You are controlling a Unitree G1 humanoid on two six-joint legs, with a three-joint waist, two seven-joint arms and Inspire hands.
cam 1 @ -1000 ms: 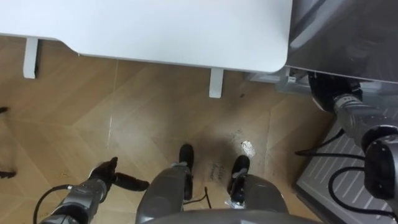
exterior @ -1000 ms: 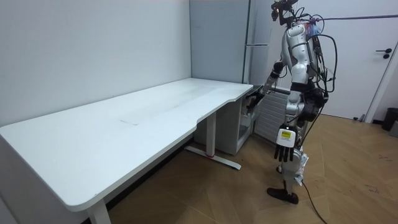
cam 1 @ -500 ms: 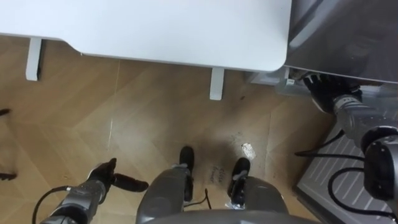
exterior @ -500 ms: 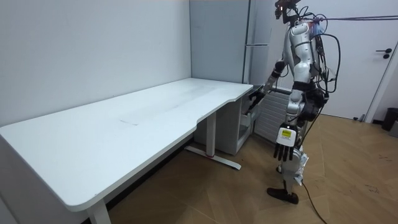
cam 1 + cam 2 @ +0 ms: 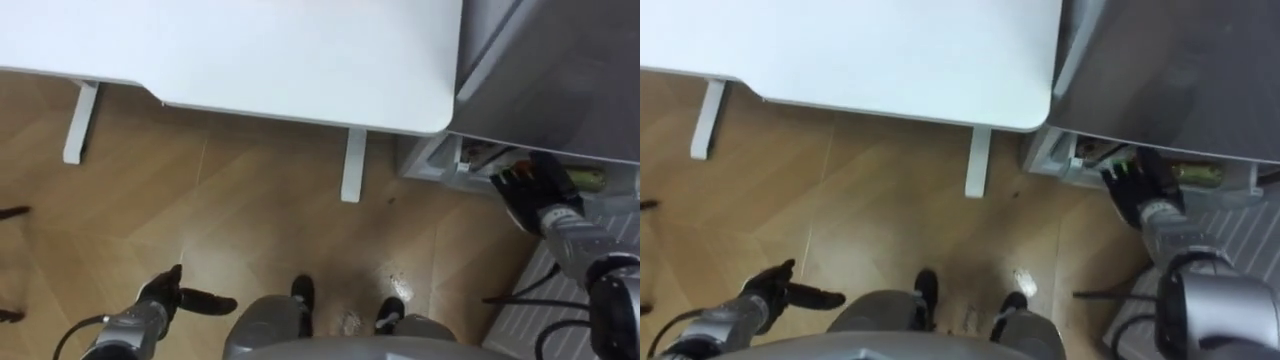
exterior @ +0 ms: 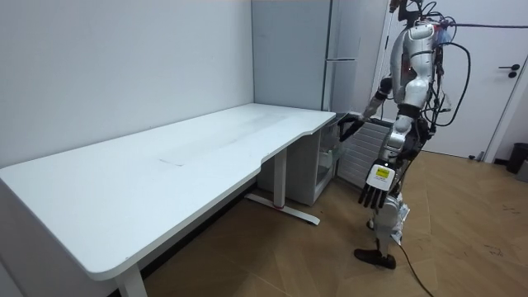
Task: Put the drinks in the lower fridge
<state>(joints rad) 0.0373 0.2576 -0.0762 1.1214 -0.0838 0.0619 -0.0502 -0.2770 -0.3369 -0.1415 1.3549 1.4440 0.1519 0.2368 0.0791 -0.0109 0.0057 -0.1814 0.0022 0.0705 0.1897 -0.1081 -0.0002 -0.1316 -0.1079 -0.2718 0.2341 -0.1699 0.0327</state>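
1. The lower fridge (image 5: 470,160) is the bottom part of a tall grey metal fridge (image 5: 540,70). It stands right beside the end of the big white surface (image 5: 300,50). Its low part is open at the front.
2. The robot stands on the brown wooden floor (image 5: 250,220), in front of the fridge and next to the corner of the surface.
3. The right hand (image 5: 528,190) is black and reaches forward to the open low part. Its fingers (image 5: 508,178) look straight and a little spread, and they hold nothing. They are at the edge of the opening.
4. A small yellowish thing (image 5: 585,180) lies inside the opening, just beside the right hand. It may be a drink, but it is too blurred to tell.
5. A white ribbed panel (image 5: 1240,235) lies low beside the right arm.
6. The left hand (image 5: 165,295) hangs low by the robot's side, well away from the fridge. Its fingers are loose and straight, and it holds nothing. In the room view it hangs down with the fingers spread, pointing at the floor.
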